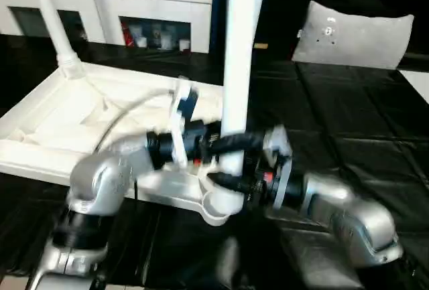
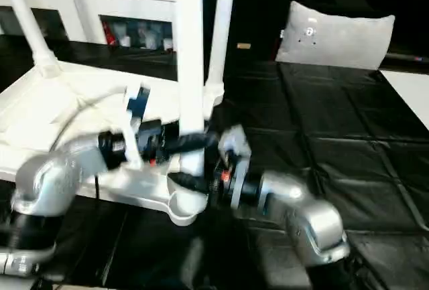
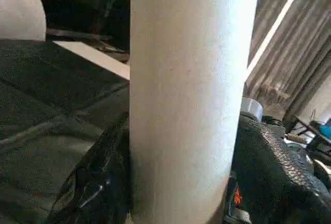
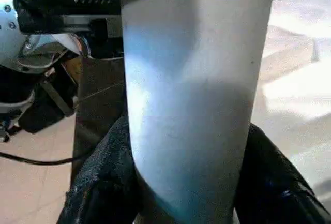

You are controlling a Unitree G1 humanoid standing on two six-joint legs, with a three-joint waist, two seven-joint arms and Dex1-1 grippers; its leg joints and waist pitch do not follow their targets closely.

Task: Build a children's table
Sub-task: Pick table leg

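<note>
The white tabletop lies upside down on the black floor mat. One white leg is held upright just over the near right corner socket. My left gripper reaches in from the left and is shut on this leg, with black fingers pressed against both sides of it. Just below, my right gripper comes from the right and is also shut on the leg, its fingers hugging it above the socket. A second leg stands in the far left corner, and a third leg at the far right corner.
A grey-white pillow-like bag sits on the mat at the back right. A white cabinet with glass fronts runs along the back. Black mat stretches to the right of the tabletop.
</note>
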